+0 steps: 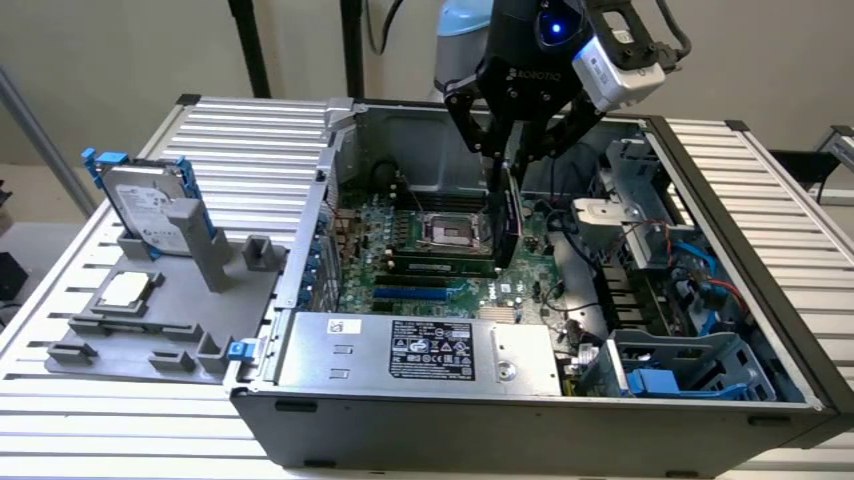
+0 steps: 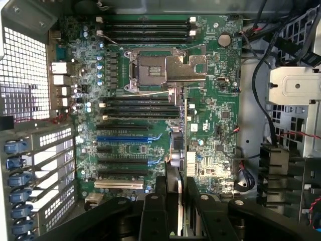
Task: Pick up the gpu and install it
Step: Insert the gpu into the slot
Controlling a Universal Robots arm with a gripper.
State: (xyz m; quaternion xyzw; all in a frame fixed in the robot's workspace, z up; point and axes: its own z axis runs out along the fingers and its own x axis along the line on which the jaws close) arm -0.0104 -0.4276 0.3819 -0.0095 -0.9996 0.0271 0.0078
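My gripper [image 1: 509, 160] is over the open computer case [image 1: 747, 230], above the motherboard [image 1: 400, 280]. It is shut on the gpu [image 1: 507, 225], a thin dark card that hangs upright and edge-on below the fingers. The card's lower edge is well above the board, to the exterior view's right of the CPU socket [image 1: 447, 232]. It does not touch the board. In the wrist view the gpu [image 2: 177, 150] runs as a narrow strip from between my fingertips [image 2: 161, 201] across the motherboard [image 2: 210, 115], beside the expansion slots [image 2: 125, 138].
A silver hard drive with blue rails [image 1: 147, 215] stands on a grey holder [image 1: 174, 325] on the exterior view's left, with a small silver CPU chip [image 1: 123, 290] on it. A power supply [image 1: 414, 350], a drive cage [image 1: 687, 365] and loose cables [image 2: 261, 90] crowd the case.
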